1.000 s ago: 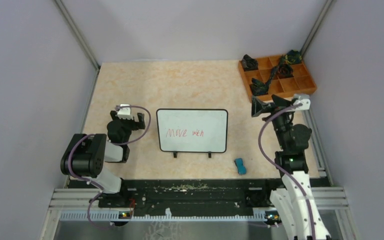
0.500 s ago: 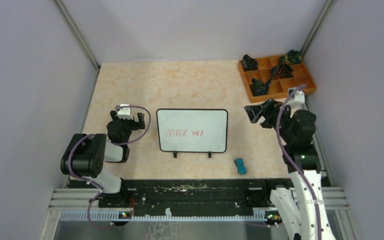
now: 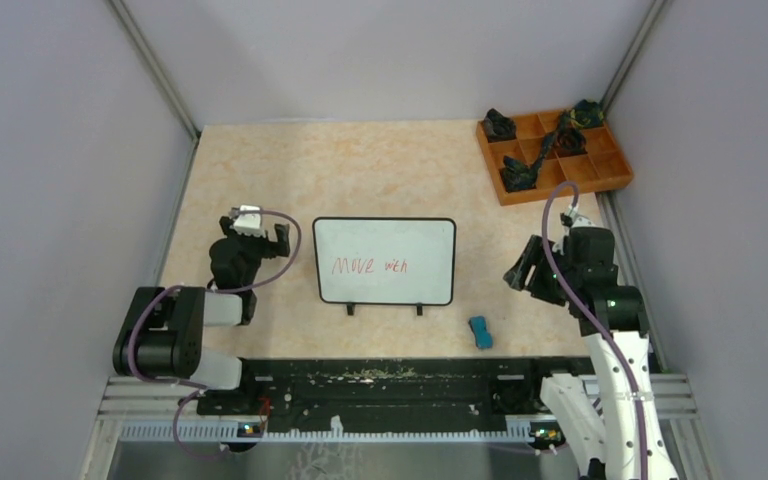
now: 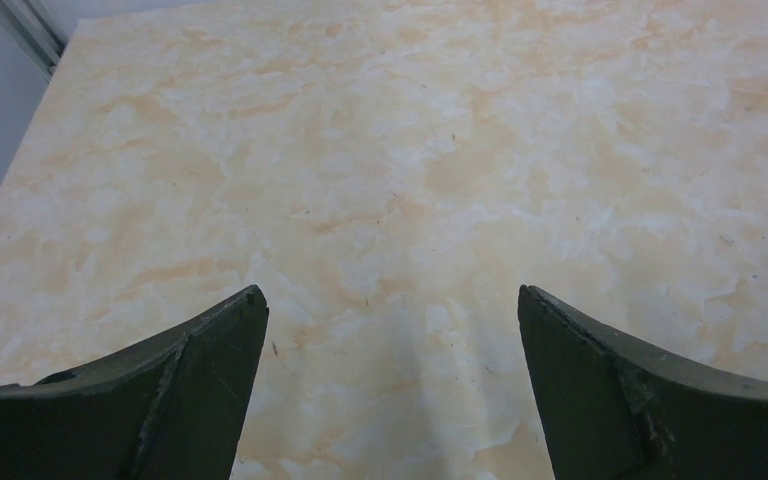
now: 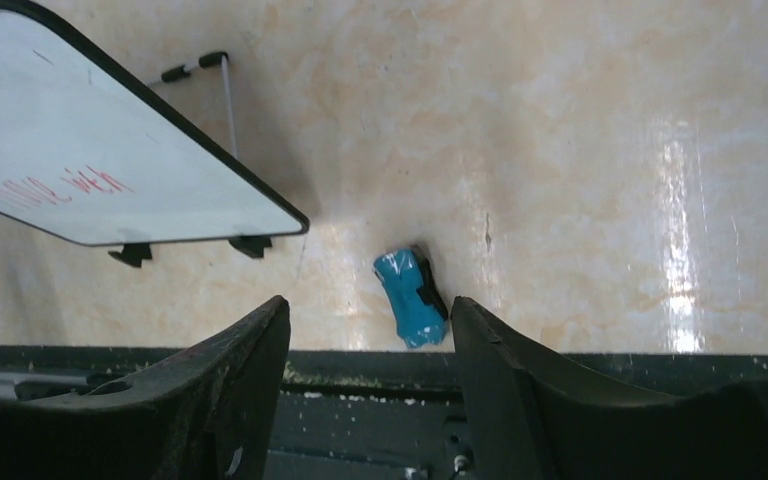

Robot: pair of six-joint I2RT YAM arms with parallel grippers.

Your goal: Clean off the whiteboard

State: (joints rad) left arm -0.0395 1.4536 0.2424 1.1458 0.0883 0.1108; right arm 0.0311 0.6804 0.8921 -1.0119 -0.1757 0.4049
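The whiteboard (image 3: 385, 260) stands propped up mid-table, black-framed, with red handwriting and two small feet at its near edge; it also shows in the right wrist view (image 5: 90, 150). A small blue eraser (image 3: 480, 332) lies near the table's front edge, right of the board; it also shows in the right wrist view (image 5: 412, 298). My right gripper (image 3: 522, 272) is open and empty, hovering right of the board and beyond the eraser; in its own view (image 5: 370, 310) the eraser sits just ahead of the fingertips. My left gripper (image 3: 257, 238) is open and empty, left of the board, over bare table (image 4: 390, 295).
An orange compartment tray (image 3: 612, 176) holding several dark items stands at the back right corner. A black rail (image 3: 390, 385) runs along the table's front edge. Grey walls close in both sides.
My right arm has swung back from near the orange tray toward the front, lowering its gripper beside the board above the eraser. The left arm has barely shifted.
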